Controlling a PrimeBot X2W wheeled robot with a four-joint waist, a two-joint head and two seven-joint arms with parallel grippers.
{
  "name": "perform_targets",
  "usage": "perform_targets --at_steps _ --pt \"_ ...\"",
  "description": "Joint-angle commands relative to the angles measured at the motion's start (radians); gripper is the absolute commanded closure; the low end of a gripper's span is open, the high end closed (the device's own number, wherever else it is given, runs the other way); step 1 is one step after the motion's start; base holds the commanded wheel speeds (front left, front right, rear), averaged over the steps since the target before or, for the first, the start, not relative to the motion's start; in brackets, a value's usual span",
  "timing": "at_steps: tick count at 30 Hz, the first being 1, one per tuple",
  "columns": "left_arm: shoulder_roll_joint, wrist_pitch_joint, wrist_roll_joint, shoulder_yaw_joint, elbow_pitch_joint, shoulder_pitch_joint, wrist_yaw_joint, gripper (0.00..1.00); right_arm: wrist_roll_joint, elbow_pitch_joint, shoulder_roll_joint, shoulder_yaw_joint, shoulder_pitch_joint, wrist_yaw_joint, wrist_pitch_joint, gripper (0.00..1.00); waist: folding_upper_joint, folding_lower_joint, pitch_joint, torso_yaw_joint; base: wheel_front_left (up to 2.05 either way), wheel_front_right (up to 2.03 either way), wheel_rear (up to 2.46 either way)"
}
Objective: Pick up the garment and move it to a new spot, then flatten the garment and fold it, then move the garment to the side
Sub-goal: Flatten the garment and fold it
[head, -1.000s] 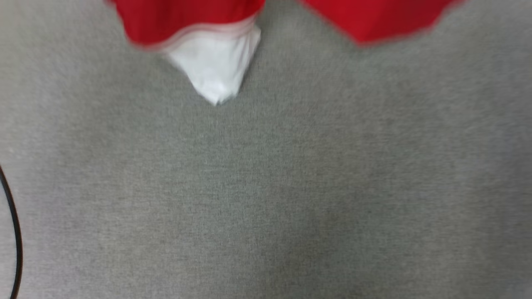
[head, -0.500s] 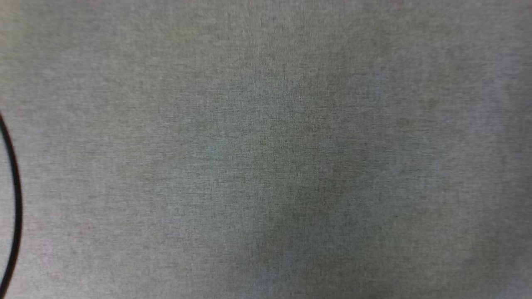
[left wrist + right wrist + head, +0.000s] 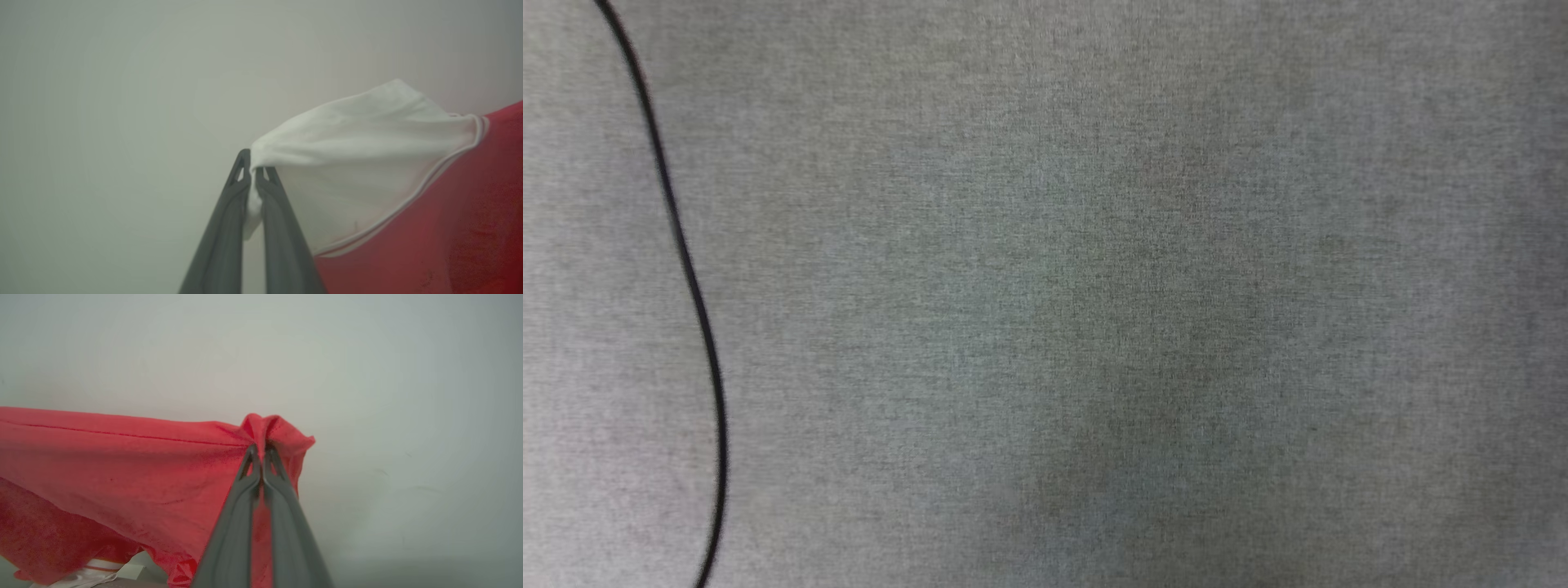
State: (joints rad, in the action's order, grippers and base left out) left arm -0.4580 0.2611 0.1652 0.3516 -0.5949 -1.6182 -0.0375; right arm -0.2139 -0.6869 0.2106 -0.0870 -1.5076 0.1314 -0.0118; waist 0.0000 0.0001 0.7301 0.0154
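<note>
The garment (image 3: 429, 212) is a bright red jersey with a white sleeve panel and striped trim. In the left wrist view my left gripper (image 3: 252, 166) is shut on the tip of the white sleeve, and the cloth stretches away to the right. In the right wrist view my right gripper (image 3: 260, 451) is shut on a bunched red edge of the garment (image 3: 122, 465), which hangs off to the left with a bit of white trim at the bottom. Both grips are held up in front of a pale blank wall.
The head view looks down on a grey woven surface (image 3: 1094, 310). A thin black cable (image 3: 690, 278) curves down its left side.
The red and white cloth at the head view's top edge a second ago has left the picture, and the black cable now sits further right and higher.
</note>
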Motion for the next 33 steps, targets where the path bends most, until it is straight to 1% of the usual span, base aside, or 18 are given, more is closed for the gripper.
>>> perform_targets --at_steps 1,6,13,19,21,24,31,33 --pt "0.001 0.005 0.005 -0.001 0.022 0.049 0.002 1.00 -0.015 -0.007 -0.010 0.014 0.024 -0.001 0.017 1.00 0.0000 -0.0001 -0.014 0.001 0.00 0.00 0.00" --pt "0.036 0.004 0.020 0.009 0.105 0.251 0.009 1.00 -0.057 -0.021 -0.012 0.061 0.135 -0.001 0.071 1.00 0.0000 -0.0001 -0.075 0.006 0.00 0.00 0.00" --pt "0.050 0.004 0.032 0.040 0.182 0.561 0.026 1.00 -0.141 0.005 0.007 0.178 0.365 -0.001 0.114 1.00 0.0000 -0.0001 -0.205 0.006 0.00 0.00 0.00" --pt "0.040 0.000 0.058 0.063 0.218 0.822 0.053 1.00 -0.254 0.037 0.040 0.276 0.597 -0.001 0.096 1.00 0.0000 -0.0001 -0.311 0.008 0.00 0.00 0.00" --pt "0.035 -0.008 0.077 0.072 0.223 0.909 0.054 1.00 -0.295 0.049 0.055 0.304 0.668 -0.001 0.082 1.00 0.0000 -0.0001 -0.341 0.011 0.00 0.00 0.00" --pt "0.020 -0.016 0.113 0.076 0.229 1.030 0.039 1.00 -0.357 0.053 0.073 0.313 0.770 -0.001 0.062 1.00 0.0000 -0.0001 -0.385 0.014 0.00 0.00 0.00" --pt "-0.020 -0.030 0.158 0.089 0.252 1.267 0.049 1.00 -0.468 0.062 0.110 0.356 0.956 -0.001 -0.006 1.00 0.0000 -0.0001 -0.486 0.021 0.00 0.00 0.00" --pt "-0.025 -0.035 0.160 0.095 0.260 1.297 0.049 1.00 -0.486 0.062 0.115 0.356 0.979 -0.001 -0.017 1.00 0.0000 -0.0001 -0.501 0.023 0.00 0.00 0.00"
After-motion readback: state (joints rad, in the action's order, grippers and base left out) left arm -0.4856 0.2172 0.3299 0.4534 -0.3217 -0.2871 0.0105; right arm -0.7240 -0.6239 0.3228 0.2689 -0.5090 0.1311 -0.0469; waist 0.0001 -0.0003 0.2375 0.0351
